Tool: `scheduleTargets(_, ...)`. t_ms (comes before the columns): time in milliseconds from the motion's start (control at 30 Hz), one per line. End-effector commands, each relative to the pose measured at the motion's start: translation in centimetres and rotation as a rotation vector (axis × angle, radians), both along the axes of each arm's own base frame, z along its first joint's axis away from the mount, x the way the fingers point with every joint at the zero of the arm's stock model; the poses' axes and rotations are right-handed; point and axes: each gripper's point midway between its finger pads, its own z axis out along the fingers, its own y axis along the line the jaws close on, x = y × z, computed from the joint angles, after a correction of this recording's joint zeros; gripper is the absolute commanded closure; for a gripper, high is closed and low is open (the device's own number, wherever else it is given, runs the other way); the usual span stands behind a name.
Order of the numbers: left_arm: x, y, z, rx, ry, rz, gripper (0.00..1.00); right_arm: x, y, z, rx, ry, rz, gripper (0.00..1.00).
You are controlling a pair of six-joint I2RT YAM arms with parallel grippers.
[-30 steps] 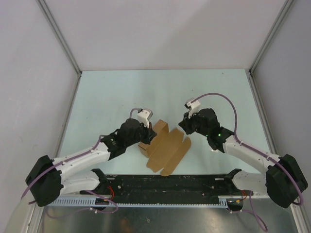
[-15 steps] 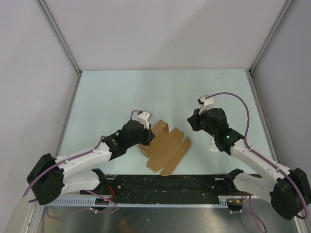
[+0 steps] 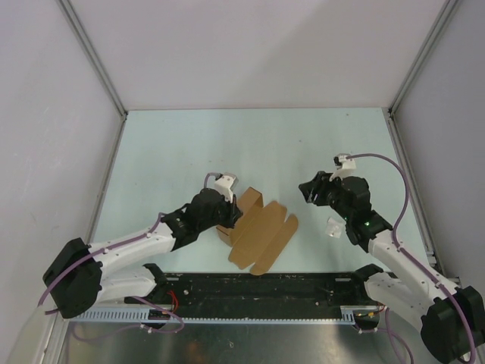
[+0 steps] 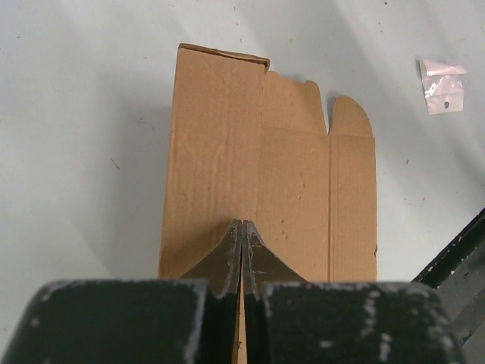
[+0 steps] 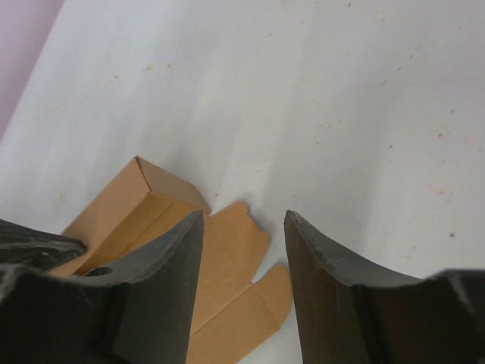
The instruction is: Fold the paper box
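we saw the left hand (image 4: pixel 242 227) with its two fingers pressed together, and a thin brown strip of the card beyond showed in the slit between them, but it was shut on nothing, above the paper box (image 4: pixel 265 174). from the left wrist view the brown sheet ran away from the fingertips, flat on the desk (image 4: pixel 91 114), with creased panels side by side and rounded tabs at its far end. from above, the left hand (image 3: pixel 225 220) sat at the left end of the paper box (image 3: pixel 265 235), where one panel stood up from the rest; the remaining panels lay spread toward the near right, close to the black rail (image 3: pixel 258 292) at the arms' bases. the right hand (image 5: pixel 244 220) had its fingers apart with nothing between them, only bare desk and a corner of the paper box (image 5: pixel 235 243) below. in the top view the right hand (image 3: pixel 307 189) hung to the right of the box, clear of it. a small pale scrap (image 3: pixel 332 227) lay on the desk (image 3: pixel 189 152) beside the right arm, apart from the card.
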Motion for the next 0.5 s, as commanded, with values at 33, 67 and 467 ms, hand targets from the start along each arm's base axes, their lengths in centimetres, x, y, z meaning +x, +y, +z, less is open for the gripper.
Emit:
scheduleTargets(33, -0.2, 0.0, -0.1, -0.004, 0.006, 0.006, 1.00, -0.3, 0.1, 0.7, 0.155, 0.078, -0.077, 0.51)
scheduleTargets(67, -0.1, -0.1, 0.4, -0.012, -0.005, 0.006, 1.00, -0.5, 0.2, 0.5, 0.167, 0.098, -0.080, 0.51)
scheduleTargets(467, 0.7, -1.3, 7.8, -0.086, -0.111, -0.034, 0.99, -5.0, -0.8, -3.2, 0.147, 0.338, -0.118, 0.51)
